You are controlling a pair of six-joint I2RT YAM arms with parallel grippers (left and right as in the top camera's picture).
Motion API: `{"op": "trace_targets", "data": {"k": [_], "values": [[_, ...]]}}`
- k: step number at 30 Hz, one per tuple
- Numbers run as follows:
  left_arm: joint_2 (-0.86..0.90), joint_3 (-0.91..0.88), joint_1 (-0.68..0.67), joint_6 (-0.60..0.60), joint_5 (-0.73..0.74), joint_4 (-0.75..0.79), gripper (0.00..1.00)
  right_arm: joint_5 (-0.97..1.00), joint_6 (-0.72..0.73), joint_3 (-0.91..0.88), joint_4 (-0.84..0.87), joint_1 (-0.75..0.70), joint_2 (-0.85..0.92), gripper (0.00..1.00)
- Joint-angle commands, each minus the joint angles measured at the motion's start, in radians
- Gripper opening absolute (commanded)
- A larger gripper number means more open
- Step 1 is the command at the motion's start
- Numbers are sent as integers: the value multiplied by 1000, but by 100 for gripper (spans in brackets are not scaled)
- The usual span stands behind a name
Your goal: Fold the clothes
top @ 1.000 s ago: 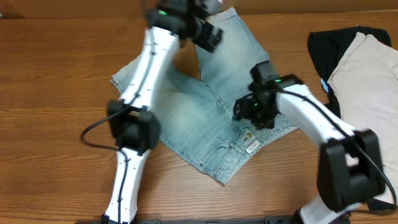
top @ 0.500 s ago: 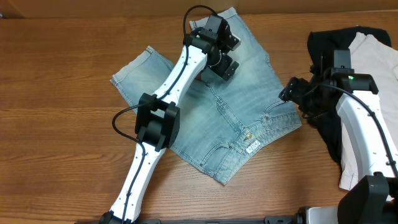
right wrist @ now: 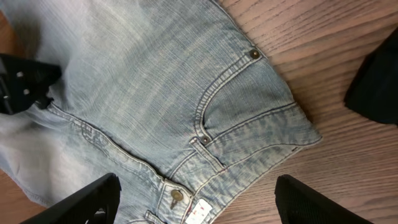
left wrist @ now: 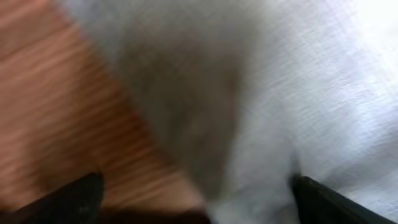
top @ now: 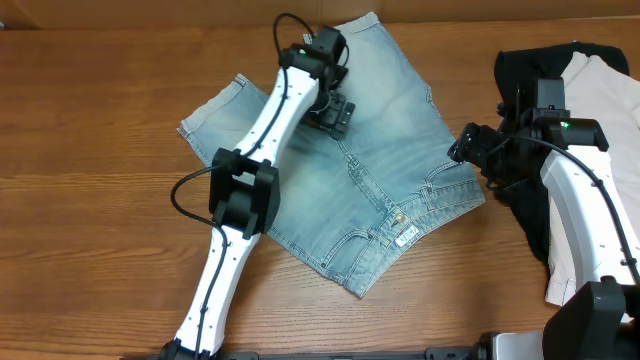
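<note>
The light-blue denim shorts (top: 400, 130) lie spread flat on the wooden table, legs toward the back and waistband button (right wrist: 176, 198) toward the front. My left gripper (top: 334, 112) is open, low over the crotch area between the two legs. The blurred left wrist view shows denim (left wrist: 311, 93) and bare wood between its fingers (left wrist: 199, 202). My right gripper (top: 468, 150) is open and empty, hovering just off the shorts' right waistband corner. In its wrist view the pocket and waistband (right wrist: 236, 106) lie between its fingers (right wrist: 199, 202).
A black garment (top: 520, 75) and cream-beige trousers (top: 600, 130) are piled at the right edge, close behind my right arm. The black garment also shows in the right wrist view (right wrist: 379, 81). Bare wood table (top: 90, 220) surrounds the shorts.
My right gripper has pulled back to the right, off the waistband. My left gripper has moved from the shorts' far edge down to the crotch area. The upper leg now lies flatter.
</note>
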Motion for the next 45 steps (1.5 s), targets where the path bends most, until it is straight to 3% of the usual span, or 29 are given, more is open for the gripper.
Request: {"op": "trace_targets", "data": {"k": [1,9,11,14,17,19,21,22,31,41,45], "values": [[146,-36,42,-71,13,-76,100,-1,-7,13,8,-1,-10,83],[169,-34,83,-67,40,-79,98,-1,-7,12,13,-1,-10,84],[169,-32,85,-68,63,-56,86,-1,-7,12,13,-1,-10,83],[169,-32,85,-126,95,-19,45,-1,-7,12,12,-1,-10,84],[169,-32,85,-213,98,40,38,-1,-7,12,12,-1,-10,83],[169,-32,85,-245,98,76,27,-1,-10,12,11,-1,-10,84],[169,-32,85,-257,98,94,7,-1,-10,12,9,-1,-10,84],[169,-32,85,-263,97,94,4,-1,-10,12,9,-1,-10,84],[169,-33,119,-341,-9,-124,4,-1,-6,-7,16,11,-9,83],[169,-33,235,-341,-179,-398,4,-1,19,-49,94,72,-7,83],[169,-41,298,-302,-164,-413,4,-2,25,-62,132,86,-2,83]]}}
